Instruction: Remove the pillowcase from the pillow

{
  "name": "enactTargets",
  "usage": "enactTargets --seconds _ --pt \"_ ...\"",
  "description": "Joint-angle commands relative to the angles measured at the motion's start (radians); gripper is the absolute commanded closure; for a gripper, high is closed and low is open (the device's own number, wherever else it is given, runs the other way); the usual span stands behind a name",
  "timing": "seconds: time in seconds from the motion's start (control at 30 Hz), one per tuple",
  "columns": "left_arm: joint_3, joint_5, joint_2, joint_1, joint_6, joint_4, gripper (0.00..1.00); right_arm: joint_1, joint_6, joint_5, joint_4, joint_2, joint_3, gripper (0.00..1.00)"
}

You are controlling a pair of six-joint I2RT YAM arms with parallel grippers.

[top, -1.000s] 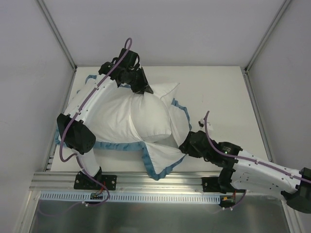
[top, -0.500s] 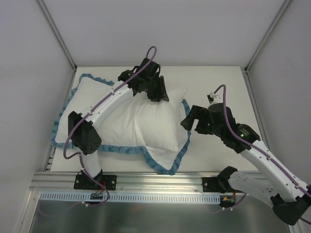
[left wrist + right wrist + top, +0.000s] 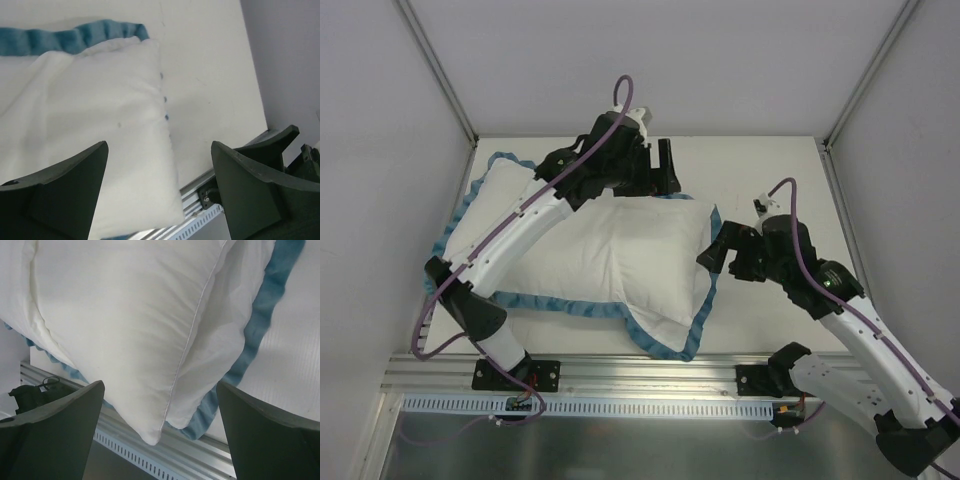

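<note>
The plump white pillow lies flat on the table on top of the pillowcase, whose teal frill shows at the far left, along the front and down the right side. My left gripper hangs open just beyond the pillow's far right corner, holding nothing. In the left wrist view, white cloth and teal frill lie below the gripper. My right gripper stands open beside the pillow's right edge. Its wrist view shows the pillow corner and the frilled flap beneath the gripper.
A metal rail runs along the table's near edge, close to the frill. Grey walls with corner posts close in the sides and back. Bare table lies right of the pillow.
My left gripper let go of the pillow's far corner, opened and shifted right. My right gripper released the cover, opened and rose to the pillow's right edge. The pillow settled flat.
</note>
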Motion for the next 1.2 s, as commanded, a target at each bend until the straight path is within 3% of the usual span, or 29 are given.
enactTargets --seconds 0.0,0.17,0.33,0.43,0.47,0.53,0.57,0.6,0.63,0.67,0.7,0.8,0.97,1.07,1.17 --pt "-0.117 -0.22 -0.123 0.004 0.043 -0.074 0.15 -0.002 -0.006 -0.119 0.064 0.051 0.0 0.01" --pt "-0.315 -0.406 -0.214 0.005 0.037 -0.14 0.14 0.034 0.037 -0.196 0.15 0.123 -0.006 0.0" --pt "-0.449 -0.347 -0.213 0.005 0.008 -0.144 0.09 0.134 0.085 -0.181 0.254 0.269 -0.034 0.03" --pt "-0.501 -0.359 -0.203 0.005 0.0 -0.142 0.19 0.189 0.094 -0.129 0.291 0.338 -0.032 0.03" --pt "-0.513 -0.363 -0.197 0.007 0.001 -0.144 0.33 0.194 0.103 -0.133 0.302 0.387 -0.032 0.01" --pt "-0.535 -0.376 -0.2 0.013 0.0 -0.144 0.51 0.202 0.106 -0.15 0.319 0.425 -0.009 0.19" --pt "-0.541 -0.377 -0.211 0.016 0.0 -0.142 0.67 0.202 0.094 -0.144 0.311 0.444 0.009 0.4" --pt "-0.547 -0.376 -0.22 0.022 -0.002 -0.144 0.74 0.195 0.082 -0.108 0.295 0.442 0.059 0.87" --pt "-0.553 -0.377 -0.229 0.037 0.001 -0.144 0.81 0.188 0.066 -0.091 0.256 0.436 0.092 0.99" --pt "-0.564 -0.379 -0.254 0.048 0.003 -0.144 0.98 0.174 0.033 -0.071 0.235 0.421 0.129 0.99" --pt "-0.567 -0.377 -0.265 0.063 0.004 -0.144 1.0 0.157 0.022 -0.031 0.2 0.412 0.173 0.99" --pt "-0.573 -0.363 -0.315 0.146 0.021 -0.142 1.0 0.032 -0.033 0.0 0.089 0.384 0.383 0.99" --pt "-0.533 -0.36 -0.366 0.313 0.093 -0.145 1.0 -0.061 -0.095 0.067 -0.092 0.372 0.779 0.99" --pt "-0.483 -0.333 -0.398 0.431 0.121 -0.162 1.0 -0.087 -0.127 0.139 -0.146 0.308 0.845 0.99" --pt "-0.421 -0.319 -0.421 0.496 0.144 -0.162 1.0 -0.11 -0.158 0.251 -0.187 0.217 0.803 0.99"
